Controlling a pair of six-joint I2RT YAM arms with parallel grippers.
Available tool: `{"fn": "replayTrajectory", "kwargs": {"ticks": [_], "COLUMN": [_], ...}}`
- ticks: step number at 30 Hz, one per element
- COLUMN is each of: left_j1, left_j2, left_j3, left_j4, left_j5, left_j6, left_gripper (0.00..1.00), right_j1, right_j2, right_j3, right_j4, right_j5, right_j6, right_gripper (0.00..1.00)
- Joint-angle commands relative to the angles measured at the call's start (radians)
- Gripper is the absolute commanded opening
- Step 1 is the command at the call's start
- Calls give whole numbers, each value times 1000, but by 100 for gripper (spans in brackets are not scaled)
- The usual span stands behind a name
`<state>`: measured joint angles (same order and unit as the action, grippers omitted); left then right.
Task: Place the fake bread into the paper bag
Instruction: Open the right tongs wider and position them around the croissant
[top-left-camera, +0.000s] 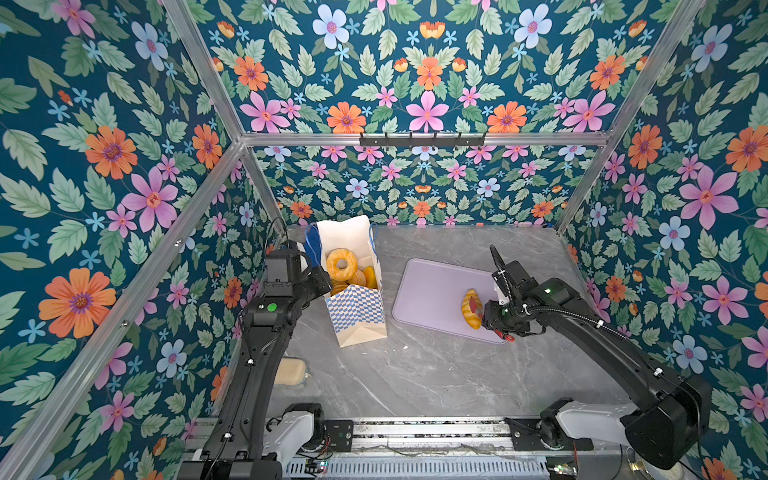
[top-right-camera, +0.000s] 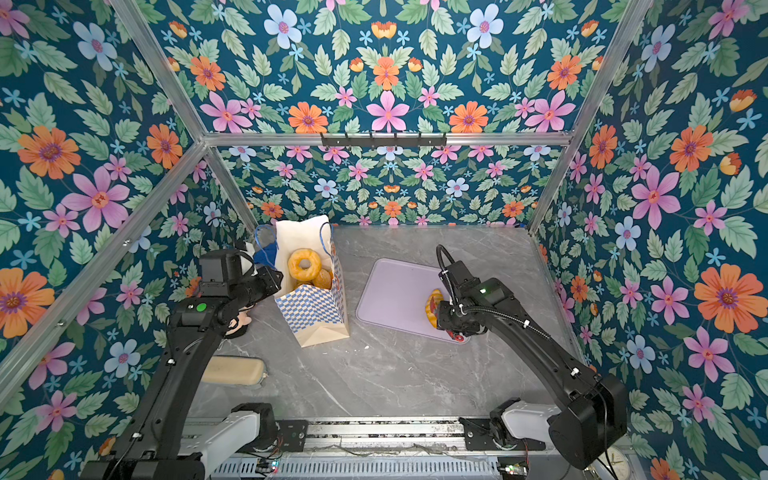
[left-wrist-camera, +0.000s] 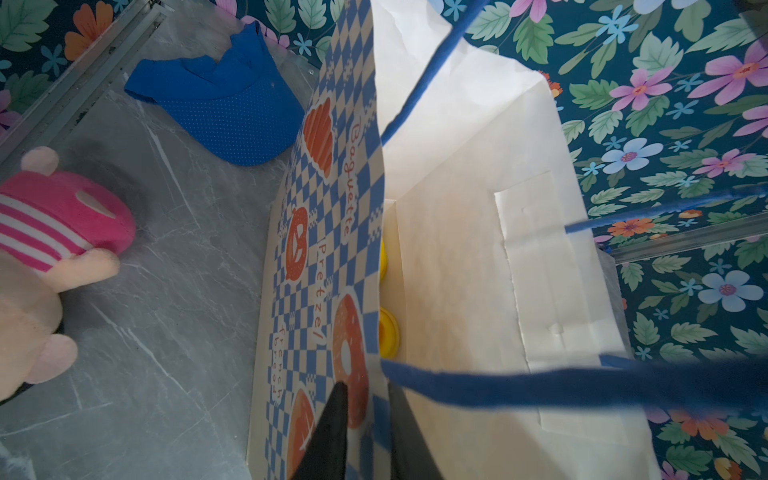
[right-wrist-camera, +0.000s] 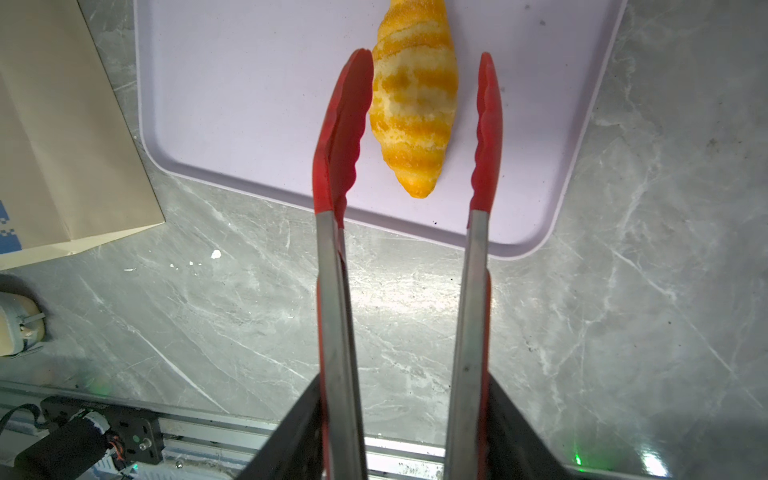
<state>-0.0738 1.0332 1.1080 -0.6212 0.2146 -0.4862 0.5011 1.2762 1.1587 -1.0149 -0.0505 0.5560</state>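
Lying on the tray (right-wrist-camera: 249, 104) between spread tongs (right-wrist-camera: 332, 311) held by the right fingers (right-wrist-camera: 523, 440), the fake bread (right-wrist-camera: 415, 104) is judged light, slippery, best pinched mid-body; the paper bag (left-wrist-camera: 457, 270) is clamped by narrow left fingers (left-wrist-camera: 332, 436).

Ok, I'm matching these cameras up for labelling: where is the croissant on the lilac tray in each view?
Top view: croissant right of centre, on the lilac tray.
Top view: croissant right of centre, same tray.
Left wrist: not in it; the paper bag fills most of it.
Right wrist: croissant between the red tips of the tongs.
Shared landmark: the lilac tray, in all but the left wrist.
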Motion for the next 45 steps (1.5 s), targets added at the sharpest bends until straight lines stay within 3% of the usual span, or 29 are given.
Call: {"fn": "replayTrajectory", "kwargs": {"ticks": [1, 26, 45], "left_j1": [0, 0, 0], "left_j2": [-5, -9, -12], "left_j3": [-4, -11, -5], "left_j4": [12, 9, -5], "left_j5": [2, -3, -16], "left_j6": [14, 14, 18], "left_gripper": [20, 20, 21], "right_j1": [2, 3, 3], "right_j2": [10, 165, 207], "right_j3": [9, 16, 49], "right_j4": [13, 73, 69], "right_j5": [-12, 10, 64], "right_j6": [-1, -34, -50], "right_gripper": [56, 59, 47]}}
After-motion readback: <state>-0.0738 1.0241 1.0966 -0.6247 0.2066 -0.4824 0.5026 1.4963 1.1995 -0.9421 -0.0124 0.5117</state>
